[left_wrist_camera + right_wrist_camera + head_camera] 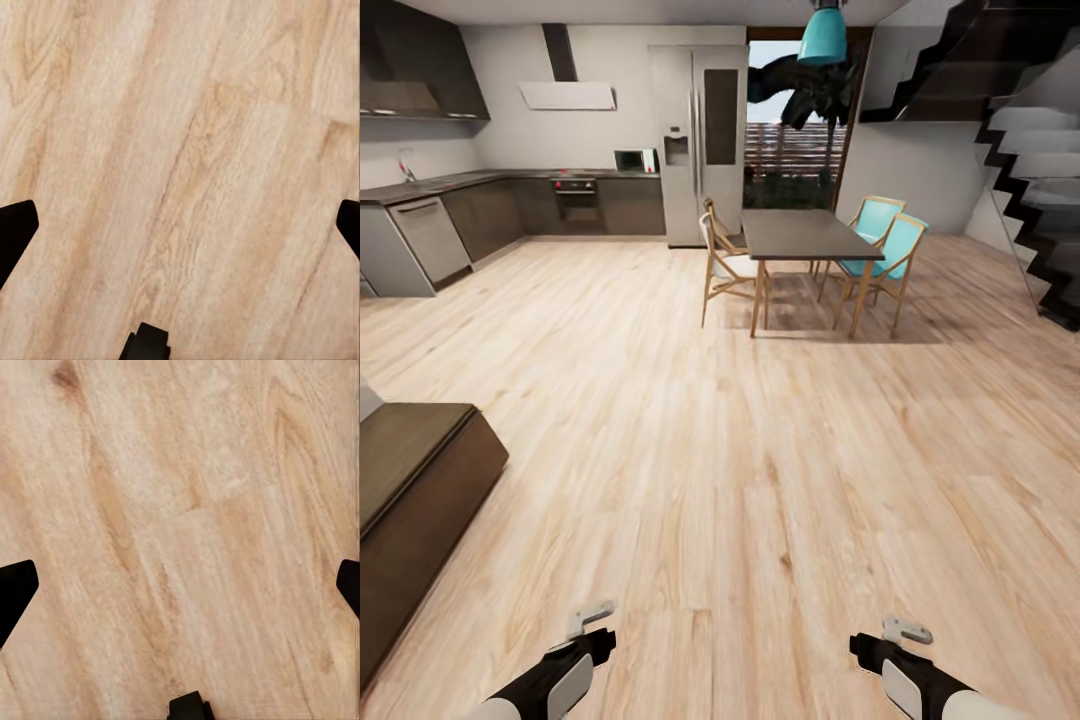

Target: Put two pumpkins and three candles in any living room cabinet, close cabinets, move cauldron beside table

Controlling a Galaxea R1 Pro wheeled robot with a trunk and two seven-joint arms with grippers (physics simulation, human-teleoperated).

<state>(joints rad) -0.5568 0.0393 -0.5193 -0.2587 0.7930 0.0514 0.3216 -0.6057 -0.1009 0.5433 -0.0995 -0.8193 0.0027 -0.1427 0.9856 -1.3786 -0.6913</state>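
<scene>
Both arms ride low over bare floor (760, 480); the left gripper (180, 225) and right gripper (180, 585) have fingers spread wide, holding nothing. The dark cabinet (410, 490) sits near left. Turning toward it, the base could clip its corner. No pumpkins, candles or cauldron here.
</scene>
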